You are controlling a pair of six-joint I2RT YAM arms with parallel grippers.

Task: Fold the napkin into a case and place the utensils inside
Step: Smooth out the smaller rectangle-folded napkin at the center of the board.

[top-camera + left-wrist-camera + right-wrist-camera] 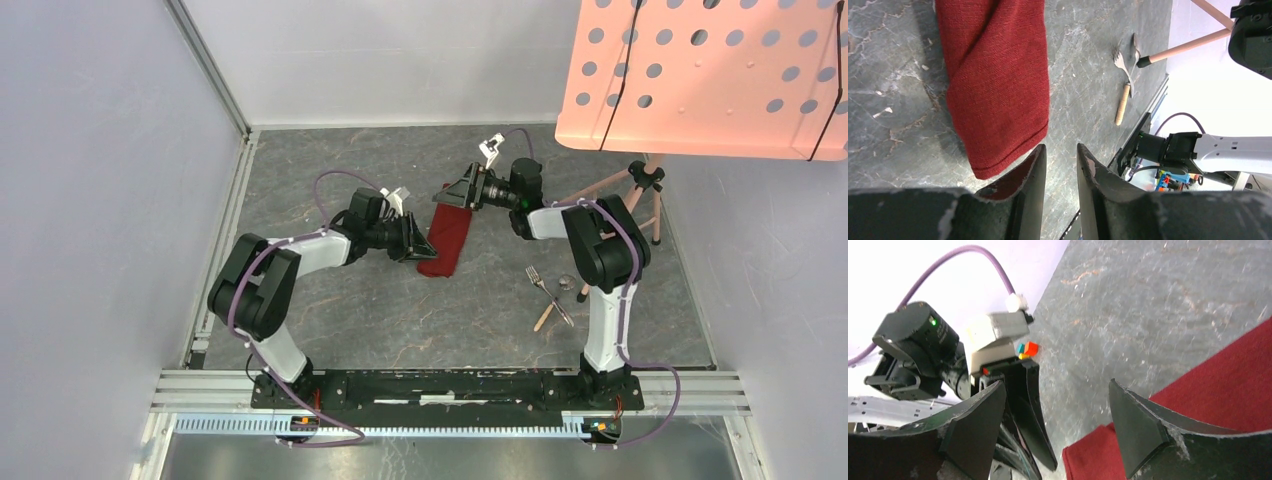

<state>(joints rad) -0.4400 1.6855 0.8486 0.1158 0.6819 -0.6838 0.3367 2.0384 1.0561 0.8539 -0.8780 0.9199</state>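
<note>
Red napkin (447, 238) folded long and thin, flat on the worktop (400, 310). Left gripper (412, 238) open just a little beside one corner, holding nothing. Right gripper (455, 190) wide open over the far end. Fork (535, 274) and spoon (546, 316) crossed, well away.

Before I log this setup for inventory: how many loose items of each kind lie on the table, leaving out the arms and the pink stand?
Napkin: 1
Fork: 1
Spoon: 1
Small blocks: at least 3
Total: at least 6
</note>
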